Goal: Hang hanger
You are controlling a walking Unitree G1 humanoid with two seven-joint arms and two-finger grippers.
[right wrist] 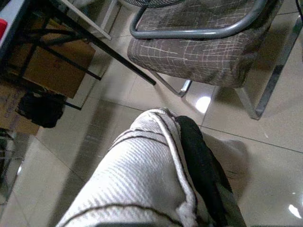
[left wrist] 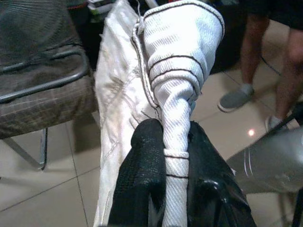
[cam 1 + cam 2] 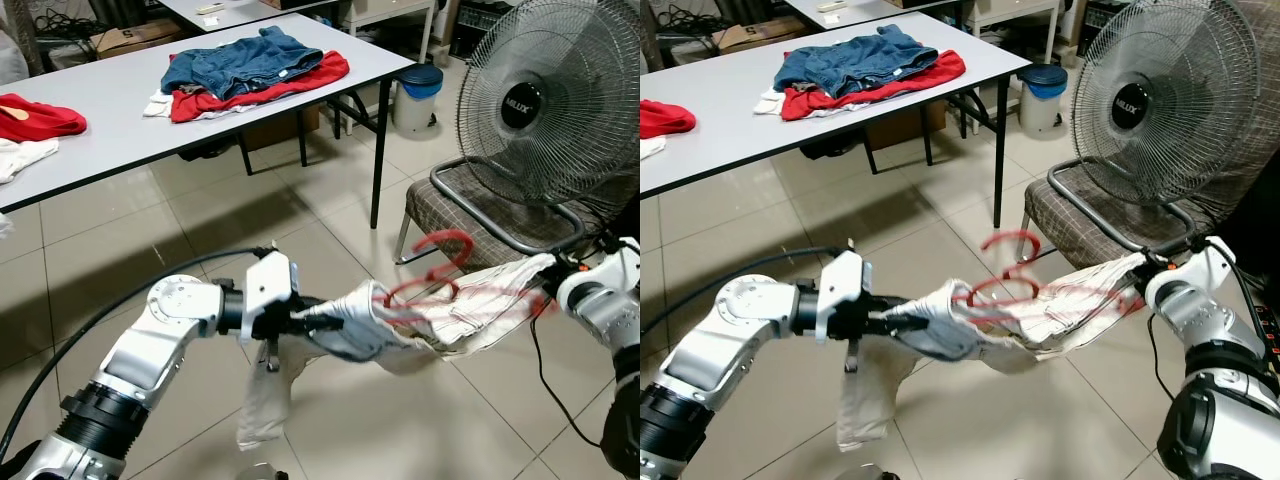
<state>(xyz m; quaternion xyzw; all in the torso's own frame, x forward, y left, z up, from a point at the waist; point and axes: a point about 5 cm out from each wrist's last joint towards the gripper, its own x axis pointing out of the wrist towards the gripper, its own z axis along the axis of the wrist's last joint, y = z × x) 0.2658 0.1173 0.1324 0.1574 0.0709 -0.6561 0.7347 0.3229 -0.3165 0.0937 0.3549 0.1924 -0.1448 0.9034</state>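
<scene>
Silver-armed robot with black grippers

The left arm [image 3: 150, 345] has a rounded silver shell, ribbed black collar, white wrist block and black cable; the right arm [image 3: 600, 300] matches.

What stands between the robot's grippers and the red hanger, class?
The white garment does. The left gripper pinches one bunched end of it and the right gripper the other. The red hanger sits threaded in the cloth stretched between them, so neither gripper touches the hanger itself.

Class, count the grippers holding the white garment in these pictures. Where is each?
2. The left gripper clamps one bunched end of the white garment; the right gripper holds the opposite end, the red hanger between them.
</scene>
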